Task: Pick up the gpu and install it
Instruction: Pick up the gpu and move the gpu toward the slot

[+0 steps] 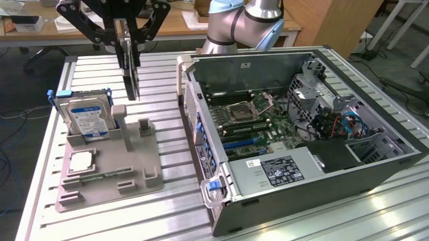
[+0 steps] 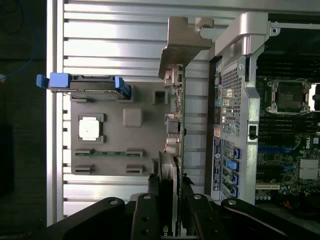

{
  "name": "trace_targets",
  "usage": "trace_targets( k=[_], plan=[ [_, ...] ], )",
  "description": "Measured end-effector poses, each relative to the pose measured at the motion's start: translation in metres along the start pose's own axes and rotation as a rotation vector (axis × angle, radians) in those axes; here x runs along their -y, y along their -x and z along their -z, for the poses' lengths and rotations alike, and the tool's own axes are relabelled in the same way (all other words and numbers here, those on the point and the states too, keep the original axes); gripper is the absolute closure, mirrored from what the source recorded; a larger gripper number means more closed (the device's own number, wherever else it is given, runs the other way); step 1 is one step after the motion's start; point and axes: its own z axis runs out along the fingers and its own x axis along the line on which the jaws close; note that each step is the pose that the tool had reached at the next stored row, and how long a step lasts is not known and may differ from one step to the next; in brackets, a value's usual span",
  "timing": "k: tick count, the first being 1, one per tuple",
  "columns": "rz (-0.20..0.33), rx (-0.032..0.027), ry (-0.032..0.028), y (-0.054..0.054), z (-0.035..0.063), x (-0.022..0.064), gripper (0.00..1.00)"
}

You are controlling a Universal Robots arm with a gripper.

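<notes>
The gpu [image 1: 130, 63] is a thin dark card hanging upright on edge above the far end of the grey parts tray [image 1: 137, 165]. Its lower edge is clear of the tray. My gripper [image 1: 127, 40] is shut on the card's upper part, one black finger on each face. In the wrist view the gpu [image 2: 178, 130] appears edge-on with its silvery bracket [image 2: 183, 42] at the far end, and my gripper [image 2: 169, 197] clamps it from both sides. The card hangs between the tray and the open computer case [image 1: 201, 115].
On the tray stand a silver hard drive [image 1: 84, 116] with a blue-white label, a CPU [image 1: 82, 161] and a green memory stick [image 1: 102, 176]. The case lies open, with its motherboard [image 1: 258, 125] and blue slots [image 1: 240, 144] exposed. The slatted aluminium table [image 1: 168, 216] lies underneath.
</notes>
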Motion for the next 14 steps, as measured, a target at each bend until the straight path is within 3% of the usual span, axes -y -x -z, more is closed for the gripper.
trace_targets(
  k=[4,14],
  plan=[
    [0.0,0.0001,0.0043,0.006,-0.0002,0.0,0.73],
    [0.0,0.0001,0.0053,0.021,-0.0005,0.0001,0.73]
  ],
)
